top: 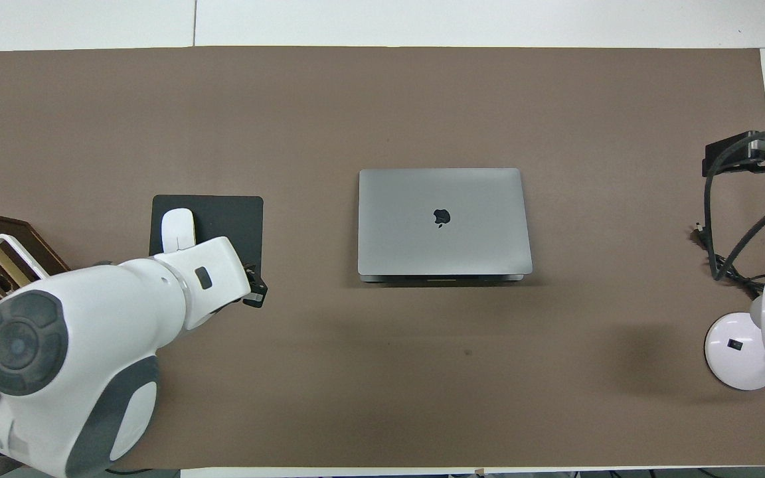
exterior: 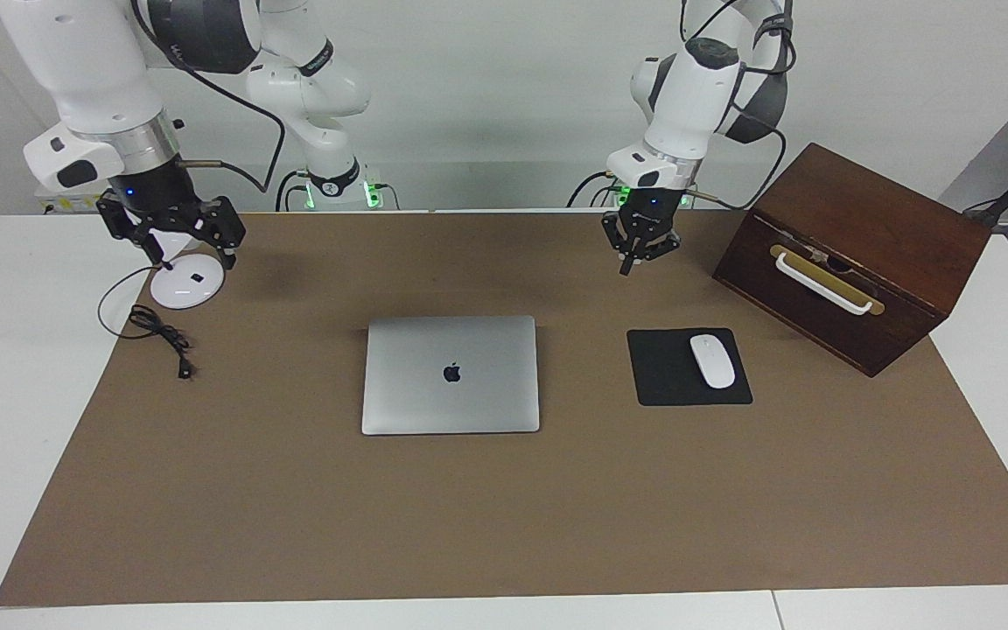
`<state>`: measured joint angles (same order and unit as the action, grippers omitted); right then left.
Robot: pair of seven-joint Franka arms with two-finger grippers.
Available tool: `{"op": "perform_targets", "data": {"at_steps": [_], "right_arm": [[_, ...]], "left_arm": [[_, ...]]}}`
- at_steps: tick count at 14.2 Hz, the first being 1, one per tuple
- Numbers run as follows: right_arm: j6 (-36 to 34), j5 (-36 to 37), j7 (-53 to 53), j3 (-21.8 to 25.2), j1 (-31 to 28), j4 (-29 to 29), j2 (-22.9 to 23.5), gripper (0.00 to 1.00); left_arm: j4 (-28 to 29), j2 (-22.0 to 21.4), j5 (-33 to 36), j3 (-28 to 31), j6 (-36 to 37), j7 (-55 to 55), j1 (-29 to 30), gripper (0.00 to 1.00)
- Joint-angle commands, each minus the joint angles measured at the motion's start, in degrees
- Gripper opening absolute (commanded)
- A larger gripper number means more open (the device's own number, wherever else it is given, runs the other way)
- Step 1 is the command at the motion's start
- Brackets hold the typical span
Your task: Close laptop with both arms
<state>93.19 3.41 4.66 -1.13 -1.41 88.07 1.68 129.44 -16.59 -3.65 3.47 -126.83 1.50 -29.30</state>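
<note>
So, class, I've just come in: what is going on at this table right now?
The laptop lies shut and flat on the brown mat, its logo up, so the closing looks done. Neither arm touches it. The left tool is shut and raised over the mat between the wooden box and the laptop. The right tool is open and raised high at its end of the table.
</note>
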Motion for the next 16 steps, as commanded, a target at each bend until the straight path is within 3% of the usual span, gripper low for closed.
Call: {"op": "perform_targets", "data": {"at_steps": [1, 2, 3, 4, 10, 16], "right_arm": [[-2.0, -1.3, -1.8, -0.5, -0.8, -0.4, -0.6, 1.0], [-3.1, -1.3, -2.4, -0.5, -0.8, -1.0, -0.8, 1.0], [-4.1, -1.3, -3.2, -0.5, -0.7, -2.1, -0.8, 1.0], [-4.6, -1.3, -4.4, -0.5, -0.7, -2.6, -0.8, 1.0], [-4.4, -1.3, -6.8, 0.1, -0.8, -2.3, -1.2, 1.0], [-4.0, -1.5, -5.9, -0.1, -0.1, -0.7, -1.8, 1.0]], "left_arm": [[-5.2, 0.2, -0.2, -0.4, 7.8, 0.9, 3.1, 0.0], [-7.3, 0.4, -0.1, -0.4, 10.6, 0.8, 4.8, 0.15], [-9.2, 0.5, 0.0, -0.4, 13.2, 0.8, 6.3, 0.71], [-10.3, 0.5, 0.1, -0.4, 15.4, 0.9, 8.0, 1.0], [-13.0, 0.3, 0.4, -0.4, 18.7, 0.7, 16.8, 1.0], [-19.8, 2.8, 0.8, -0.5, 22.3, 0.6, 25.8, 1.0]]}}
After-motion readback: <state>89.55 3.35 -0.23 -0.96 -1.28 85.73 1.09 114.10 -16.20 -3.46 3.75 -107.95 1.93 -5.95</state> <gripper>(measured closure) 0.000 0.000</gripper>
